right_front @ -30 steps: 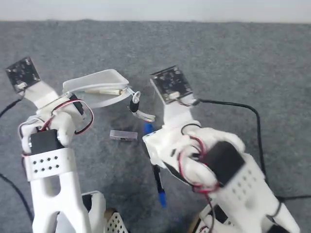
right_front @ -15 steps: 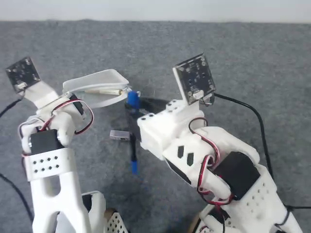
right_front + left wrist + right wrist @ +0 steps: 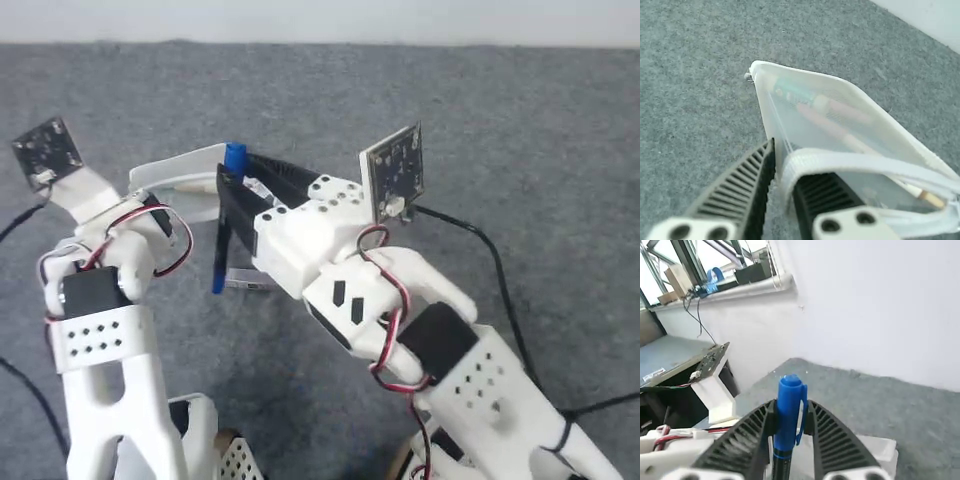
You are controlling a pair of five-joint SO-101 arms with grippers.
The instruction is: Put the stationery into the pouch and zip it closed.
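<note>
A translucent white pouch (image 3: 190, 168) lies on the grey carpet at the back left, with a pencil (image 3: 832, 131) and a green-labelled item (image 3: 792, 91) inside. My left gripper (image 3: 782, 152) is shut on the pouch's zip-edged rim (image 3: 850, 162). My right gripper (image 3: 236, 205) is shut on a blue pen (image 3: 222, 225), held in the air beside the pouch. The pen stands almost upright, cap (image 3: 790, 390) uppermost. The right wrist view also shows the gripper (image 3: 790, 409) and part of the pouch (image 3: 880, 450) below it.
A small grey block (image 3: 248, 280) lies on the carpet just below the pen's lower tip. A black cable (image 3: 480, 240) runs across the carpet to the right. The left arm's camera board (image 3: 47, 150) stands at the far left.
The right arm has lifted the blue pen it already held higher and swung it left, to beside the pouch. The left arm and pouch kept still.
</note>
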